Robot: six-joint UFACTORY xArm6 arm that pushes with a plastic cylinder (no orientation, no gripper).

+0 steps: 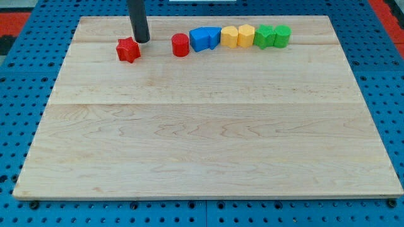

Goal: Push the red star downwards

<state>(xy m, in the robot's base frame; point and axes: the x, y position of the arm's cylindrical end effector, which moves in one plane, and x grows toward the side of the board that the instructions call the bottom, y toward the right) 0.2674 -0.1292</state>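
The red star (128, 49) lies near the top left of the wooden board (208, 126). My tip (142, 40) rests on the board just above and to the right of the star, close to or touching its upper right edge. The dark rod rises from there out of the view's top.
A row of blocks runs along the top to the star's right: a red cylinder (180, 45), two blue blocks (205, 38), two yellow blocks (237, 36) and two green blocks (272, 36). The board lies on a blue perforated table (19, 94).
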